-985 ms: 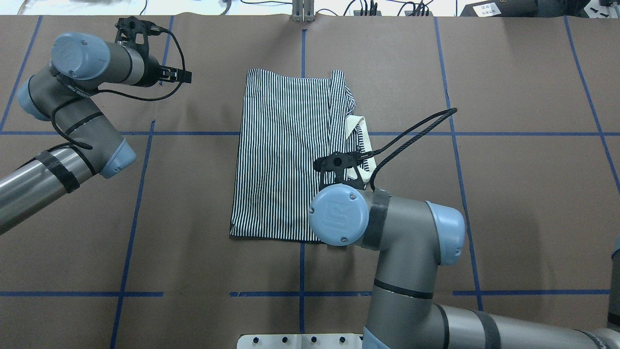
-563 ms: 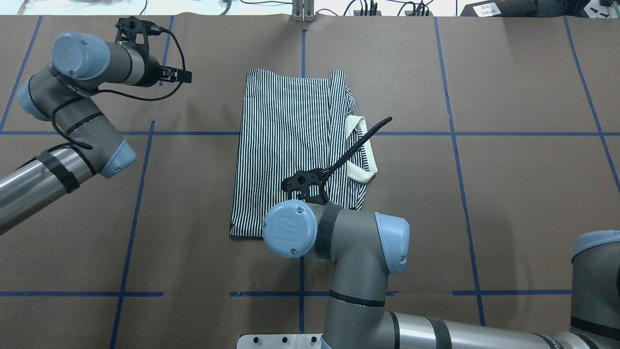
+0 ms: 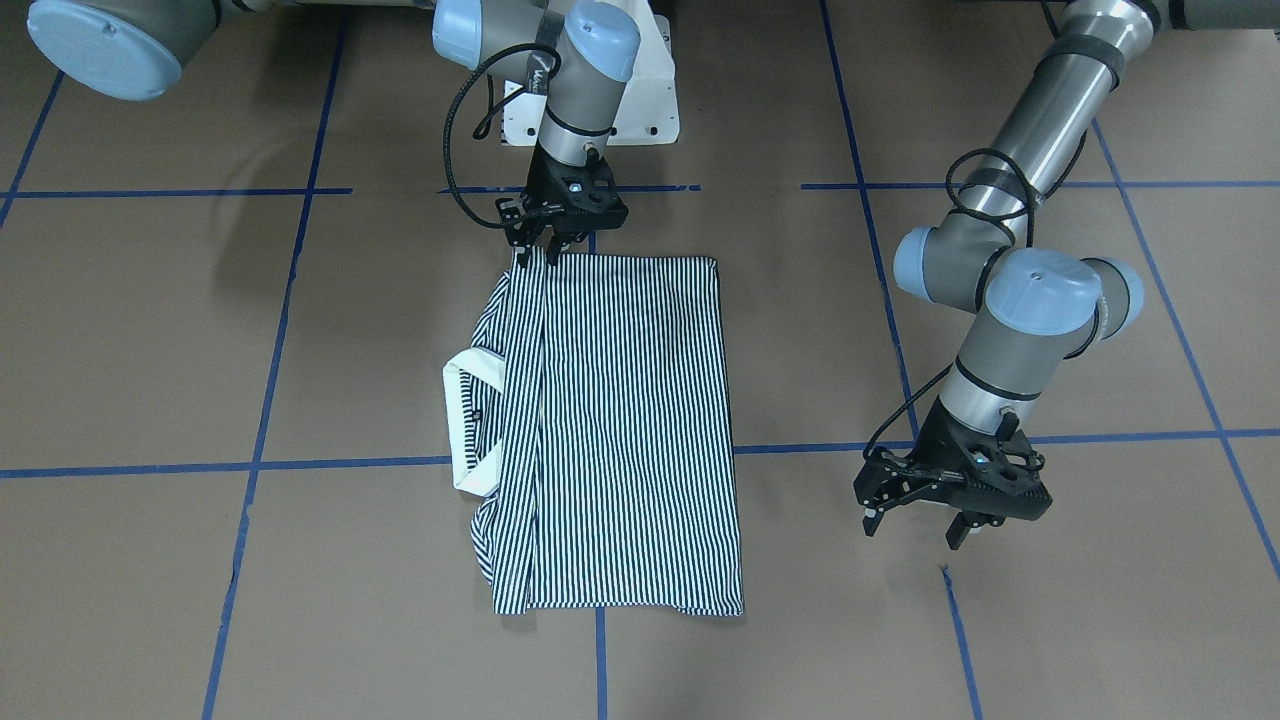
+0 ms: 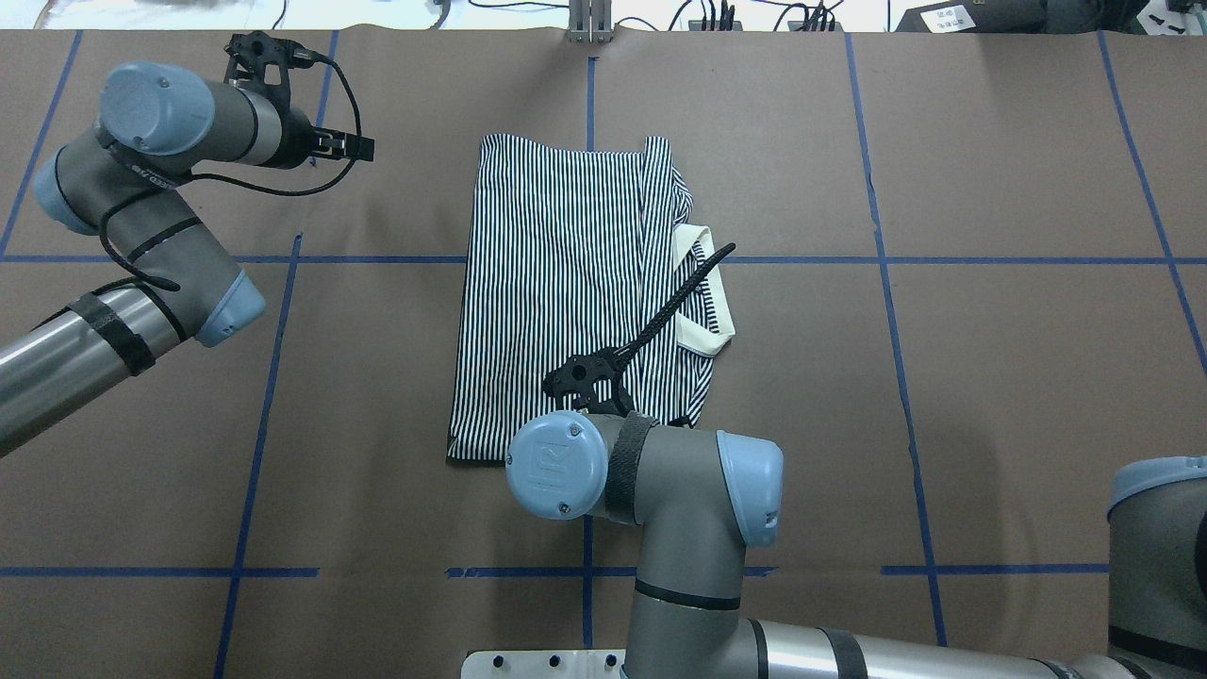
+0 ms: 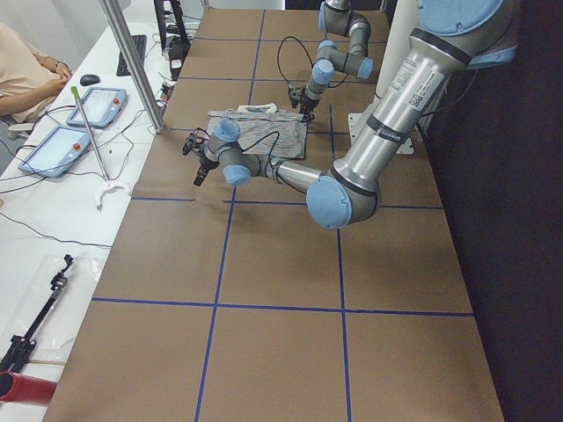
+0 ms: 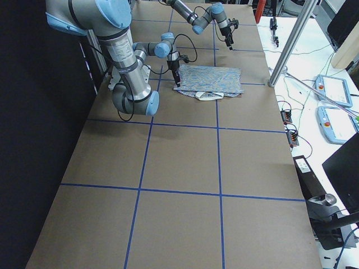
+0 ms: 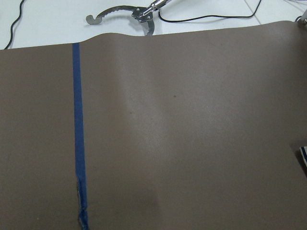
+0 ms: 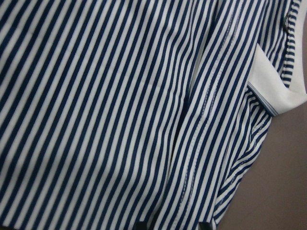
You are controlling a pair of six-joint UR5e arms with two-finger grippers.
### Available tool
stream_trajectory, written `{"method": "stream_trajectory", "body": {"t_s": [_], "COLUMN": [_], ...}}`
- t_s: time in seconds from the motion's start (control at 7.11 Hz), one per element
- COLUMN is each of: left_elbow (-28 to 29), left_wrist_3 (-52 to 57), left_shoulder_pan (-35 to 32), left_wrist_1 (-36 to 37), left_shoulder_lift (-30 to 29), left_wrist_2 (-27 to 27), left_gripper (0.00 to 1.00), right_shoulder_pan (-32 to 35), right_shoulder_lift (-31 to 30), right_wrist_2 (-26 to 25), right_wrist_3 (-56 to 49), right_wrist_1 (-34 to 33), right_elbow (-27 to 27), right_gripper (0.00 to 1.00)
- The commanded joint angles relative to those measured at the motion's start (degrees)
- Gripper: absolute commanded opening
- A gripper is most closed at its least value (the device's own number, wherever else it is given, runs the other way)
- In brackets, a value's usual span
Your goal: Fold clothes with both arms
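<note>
Centre of worktop (image 3: 1000, 650), two-arm folding task, mid-sequence. The striped polo shirt (image 3: 620, 430) lies flat as a long narrow rectangle across the crossing of the blue tape lines (image 3: 300, 190). Its sides appear already turned inward, and one layered seam runs the length of the cloth in the right wrist view. The white collar (image 3: 462, 425) protrudes beyond the long edge on the robot's right, so that edge is not yet tidy.

The right end effector (image 3: 535, 250) stands at the shirt's near corner, on the robot's side, pointing down. Its jaws are slightly apart; the right wrist view shows both tips just above striped cloth, and no fabric appears pinched or lifted. The left end effector (image 3: 912, 535) hovers over bare worktop well apart from the shirt, jaws wide and empty; its wrist camera sees mostly brown surface and tape.

Judged progress: the lengthwise folds look done. What seems left is tucking or squaring the collar side, then at least one crosswise fold to shorten the rectangle, which would likely need both arms at matching corners.
</note>
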Motion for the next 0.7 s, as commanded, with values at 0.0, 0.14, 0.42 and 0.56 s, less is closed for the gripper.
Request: {"method": "stream_trajectory", "body": {"t_s": [0.0, 0.14, 0.42, 0.56], "left_elbow": [0.0, 0.0, 0.0, 0.0], "left_wrist_3": [-0.1, -0.1, -0.1, -0.1], "left_shoulder_pan": [0.1, 0.1, 0.1, 0.1], "left_wrist_1": [0.0, 0.0, 0.0, 0.0], "left_shoulder_lift": [0.0, 0.0, 0.0, 0.0], "left_wrist_2": [0.0, 0.0, 0.0, 0.0], "left_gripper": [1.00, 1.00, 1.00, 1.00], "right_shoulder_pan": [0.3, 0.7, 0.8, 0.8], "right_shoulder_lift": [-0.2, -0.4, -1.7, -4.0], "right_wrist_2": [-0.3, -0.4, -0.6, -0.6], "right_wrist_3": [-2.3, -2.9, -2.7, -2.7], "right_wrist_1": [-0.3, -0.3, -0.2, -0.2], "right_elbow": [-0.1, 0.4, 1.0, 3.5], "right_gripper": [0.18, 0.15, 0.00, 0.00]}}
